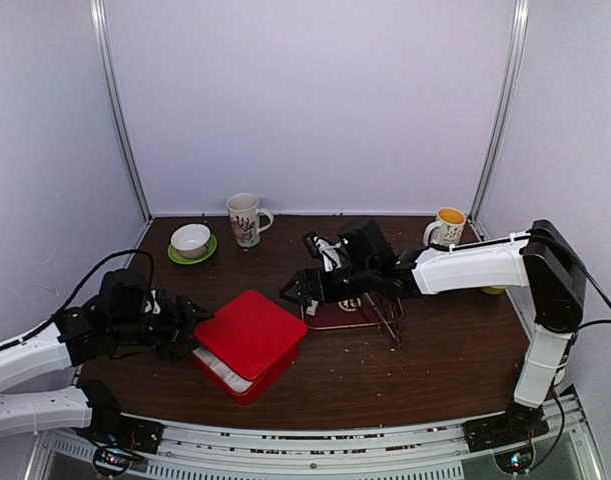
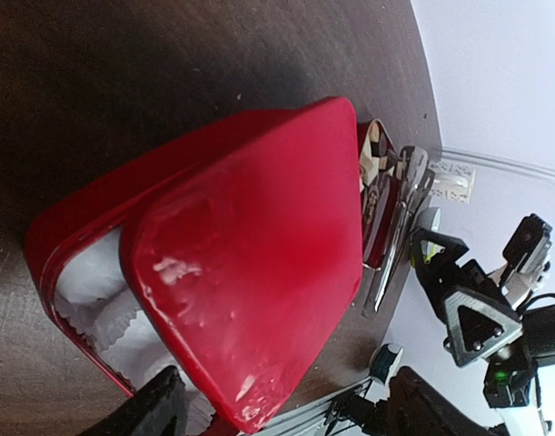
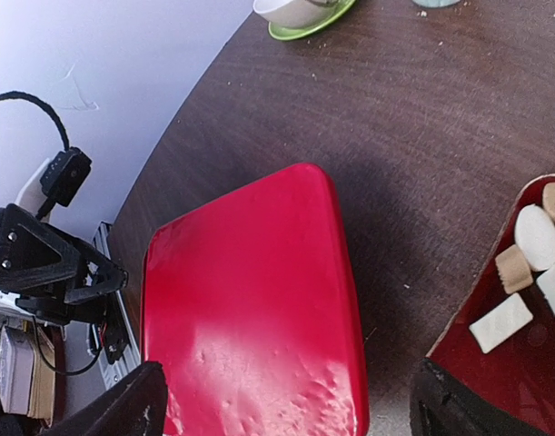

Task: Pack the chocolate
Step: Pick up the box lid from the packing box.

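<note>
We find the chocolate [image 3: 537,236] lying in a dark red tray [image 3: 495,363] on the table [image 1: 435,350], just to the right of the red box [image 2: 43,250]. It is a small cluster of cream-white and pale brown pieces, loose and close together. In the top view the right forearm covers most of the tray, so we cannot give a sure count.

The red lid [image 1: 250,330] sits askew on the box. This leaves an opening along the near left side where the white insert [image 2: 91,277] shows.

The right hand [image 1: 293,290] hovers by the lid's far right edge, spread wide and holding nothing. The left hand [image 1: 193,318] is at the box's left corner, also spread wide and empty. In its wrist view the near corner of the box lies between its fingers [image 2: 154,413], though we cannot tell whether they touch it.

Along the far edge of the table stand a white bowl [image 1: 191,238] on a green saucer [image 1: 207,254], a patterned mug [image 1: 245,218] and, well to the right, a cup [image 1: 448,228] that is yellow inside.
</note>
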Tool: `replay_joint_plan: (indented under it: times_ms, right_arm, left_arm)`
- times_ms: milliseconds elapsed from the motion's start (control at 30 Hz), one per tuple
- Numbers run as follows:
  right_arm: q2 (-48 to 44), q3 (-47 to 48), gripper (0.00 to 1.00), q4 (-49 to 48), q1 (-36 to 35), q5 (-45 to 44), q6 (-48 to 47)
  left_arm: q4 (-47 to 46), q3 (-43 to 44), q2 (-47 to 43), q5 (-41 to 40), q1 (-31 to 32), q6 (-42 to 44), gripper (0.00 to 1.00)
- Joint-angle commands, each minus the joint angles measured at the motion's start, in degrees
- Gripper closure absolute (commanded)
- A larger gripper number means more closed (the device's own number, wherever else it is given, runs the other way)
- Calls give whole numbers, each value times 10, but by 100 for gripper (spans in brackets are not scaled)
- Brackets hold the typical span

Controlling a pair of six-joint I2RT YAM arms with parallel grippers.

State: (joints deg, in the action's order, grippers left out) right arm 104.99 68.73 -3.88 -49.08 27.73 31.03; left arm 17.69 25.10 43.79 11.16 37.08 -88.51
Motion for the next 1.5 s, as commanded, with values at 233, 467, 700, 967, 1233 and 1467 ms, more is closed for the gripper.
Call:
replay_joint_plan:
  times_ms: [233, 467, 700, 967, 1233, 1467]
  right_arm:
    - [72, 49, 8, -5, -16, 39, 59]
    - [88, 54, 9, -22, -19, 54, 65]
    - [98, 60, 10, -28, -24, 70, 64]
    - [110, 68, 11, -28, -29, 78, 63]
    - [115, 71, 11, -30, -34, 90, 58]
    - [119, 75, 12, -33, -37, 102, 55]
  left_arm:
    - [76, 86, 91, -4, 5, -82, 20]
    - [94, 120, 156, 24, 13, -72, 19]
    - [94, 115, 165, 22, 21, -84, 19]
    - [16, 87, 181, 21, 25, -89, 18]
    - [-12, 70, 189, 8, 25, -86, 18]
    - [-57, 51, 195, 4, 25, -77, 16]
